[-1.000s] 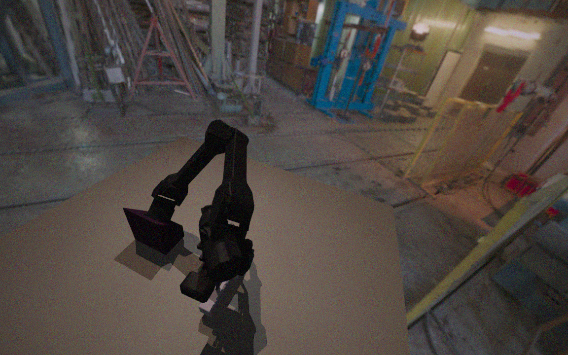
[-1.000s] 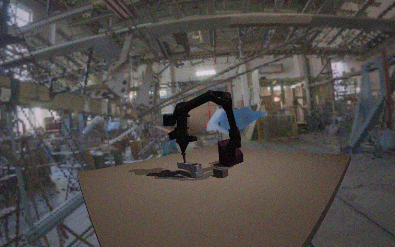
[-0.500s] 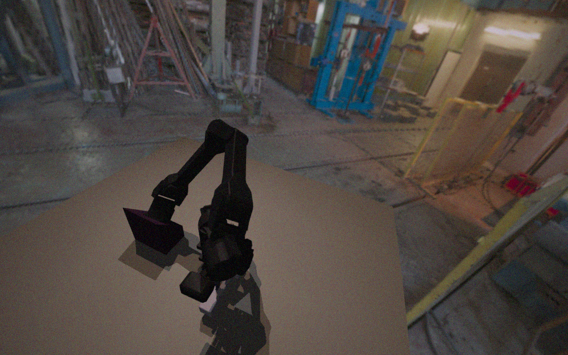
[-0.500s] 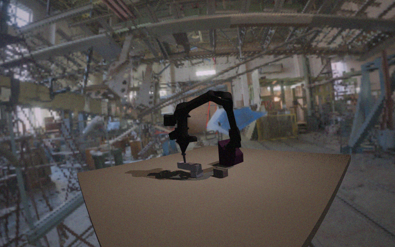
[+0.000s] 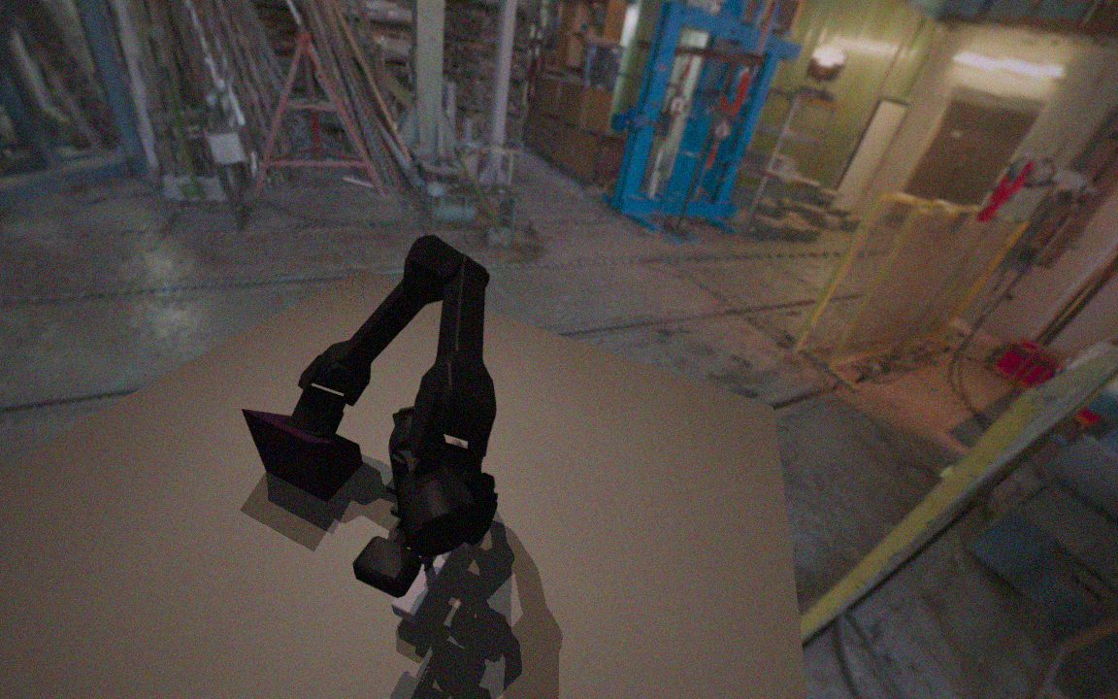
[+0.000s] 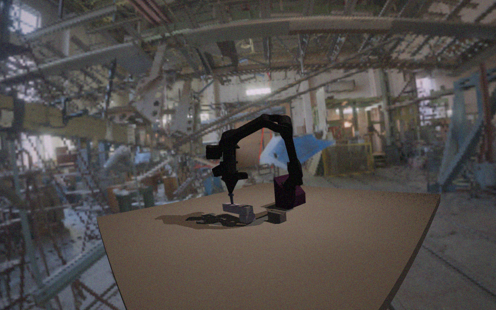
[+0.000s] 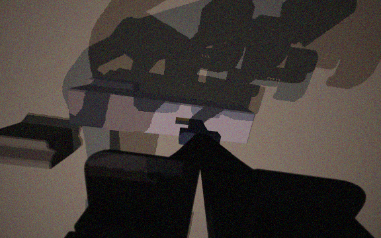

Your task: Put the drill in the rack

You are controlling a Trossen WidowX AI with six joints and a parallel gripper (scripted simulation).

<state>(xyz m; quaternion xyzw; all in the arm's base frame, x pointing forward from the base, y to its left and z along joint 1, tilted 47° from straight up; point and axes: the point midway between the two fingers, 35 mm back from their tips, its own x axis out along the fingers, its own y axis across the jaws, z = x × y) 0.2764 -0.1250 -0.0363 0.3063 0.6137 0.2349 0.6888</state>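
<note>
A lilac block-like holder (image 5: 411, 601) (image 6: 248, 212) (image 7: 127, 114) stands under the arm, its beam raised off the table. A dark blue key (image 6: 231, 199) (image 7: 185, 137) stands upright at the beam's top. My gripper (image 6: 230, 191) (image 7: 201, 139) is shut, its fingertips at the key's head; exact contact is hard to see. A narrow brass-coloured strip (image 7: 181, 119) shows beside the key in the wrist view; I cannot tell whether it is part of the drill. The drill is not otherwise visible. The grey rack (image 6: 277, 216) (image 7: 18, 135) stands beside the holder.
The tan table (image 5: 649, 486) (image 6: 280, 261) (image 7: 359, 132) bears the purple arm base (image 5: 302, 448) (image 6: 289, 192), which stands behind the rack in the exterior view. Dark arm shadows fall across the holder and table.
</note>
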